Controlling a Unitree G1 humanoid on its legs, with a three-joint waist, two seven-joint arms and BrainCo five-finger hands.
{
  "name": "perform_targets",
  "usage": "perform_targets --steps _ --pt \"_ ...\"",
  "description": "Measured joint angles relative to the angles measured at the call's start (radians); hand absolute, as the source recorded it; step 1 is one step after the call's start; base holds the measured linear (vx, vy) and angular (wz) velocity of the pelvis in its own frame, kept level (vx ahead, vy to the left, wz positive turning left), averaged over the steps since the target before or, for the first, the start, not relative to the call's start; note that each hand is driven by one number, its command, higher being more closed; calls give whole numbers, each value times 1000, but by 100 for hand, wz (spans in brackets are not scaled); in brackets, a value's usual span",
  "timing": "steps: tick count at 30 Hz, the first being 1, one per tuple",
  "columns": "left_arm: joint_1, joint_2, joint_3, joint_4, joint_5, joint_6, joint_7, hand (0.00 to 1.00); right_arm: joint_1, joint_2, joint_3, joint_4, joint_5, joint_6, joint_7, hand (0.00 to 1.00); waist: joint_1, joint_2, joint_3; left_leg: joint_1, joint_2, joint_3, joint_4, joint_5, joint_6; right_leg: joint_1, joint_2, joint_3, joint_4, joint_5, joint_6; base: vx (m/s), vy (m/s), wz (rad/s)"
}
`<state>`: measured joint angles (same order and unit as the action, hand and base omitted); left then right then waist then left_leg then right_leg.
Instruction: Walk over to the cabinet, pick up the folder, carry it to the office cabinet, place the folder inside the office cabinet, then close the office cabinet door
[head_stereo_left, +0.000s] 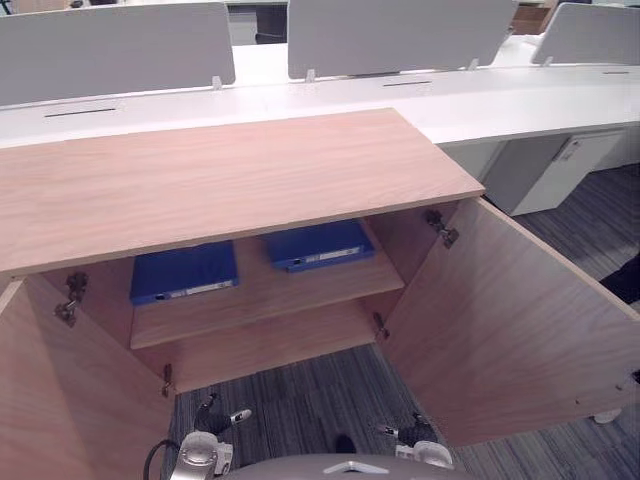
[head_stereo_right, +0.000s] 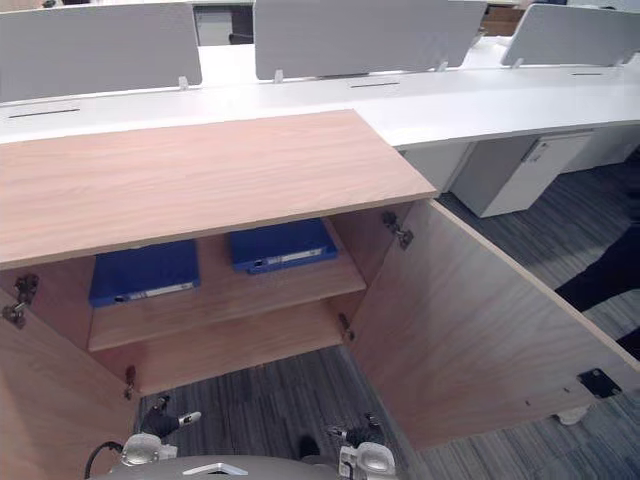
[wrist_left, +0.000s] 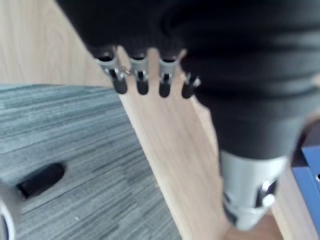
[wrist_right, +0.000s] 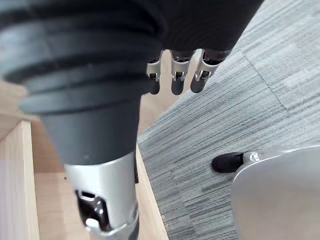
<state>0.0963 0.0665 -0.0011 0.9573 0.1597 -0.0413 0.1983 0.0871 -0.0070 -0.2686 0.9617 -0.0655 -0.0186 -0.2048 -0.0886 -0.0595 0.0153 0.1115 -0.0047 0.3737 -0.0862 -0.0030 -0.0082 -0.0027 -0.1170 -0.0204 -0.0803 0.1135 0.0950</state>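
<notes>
Folders, two, both blue. One (head_stereo_left: 184, 271) lies flat on the upper shelf (head_stereo_left: 265, 305) of the wooden cabinet (head_stereo_left: 230, 170), left of centre frame. The second folder (head_stereo_left: 318, 244) lies flat on the same shelf, just right of it and a little farther back, with a strip of bare shelf between them. White spine labels face outward on both. Neither is held.

Cabinet stands open. The right door (head_stereo_left: 510, 320) is swung wide toward lower right and the left door (head_stereo_left: 60, 400) fills the lower left corner.

Left hand (head_stereo_left: 212, 418) hangs low at bottom centre-left, over the grey carpet (head_stereo_left: 300, 400). Its fingers (wrist_left: 141, 82) are straight, side by side in a row, empty, with a wooden panel edge past them.

Right hand (head_stereo_left: 415, 432) is at bottom centre-right, near the foot of the right door. Its fingers (wrist_right: 178, 80) are likewise straight, close together, holding nothing, with carpet beyond.

Behind the cabinet, across the upper frame, is a white desk (head_stereo_left: 520, 100) with grey divider panels (head_stereo_left: 400, 35).
</notes>
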Motion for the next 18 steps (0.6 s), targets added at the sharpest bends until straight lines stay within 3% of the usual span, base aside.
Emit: perform_targets --steps 4,15,18 --pt "5 -9 -1 1 0 2 1 0 31 -2 -56 -3 49 0 -24 0 -7 5 -7 24 1 45 0 -19 -4 0 8 43 0 2 -3 -14 -11 -33" --pt "-6 3 -1 -18 -1 6 6 0 133 4 -278 -295 234 -27 -96 0 -106 29 -27 82 18 240 22 -94 -33 -42 63 219 7 10 -30 31 -8 -55" --pt "-21 15 0 -44 -1 9 9 0 126 4 -339 -375 269 -44 -115 0 -115 33 -23 70 40 272 100 -140 -30 -48 75 251 7 15 -26 45 -62 -50"
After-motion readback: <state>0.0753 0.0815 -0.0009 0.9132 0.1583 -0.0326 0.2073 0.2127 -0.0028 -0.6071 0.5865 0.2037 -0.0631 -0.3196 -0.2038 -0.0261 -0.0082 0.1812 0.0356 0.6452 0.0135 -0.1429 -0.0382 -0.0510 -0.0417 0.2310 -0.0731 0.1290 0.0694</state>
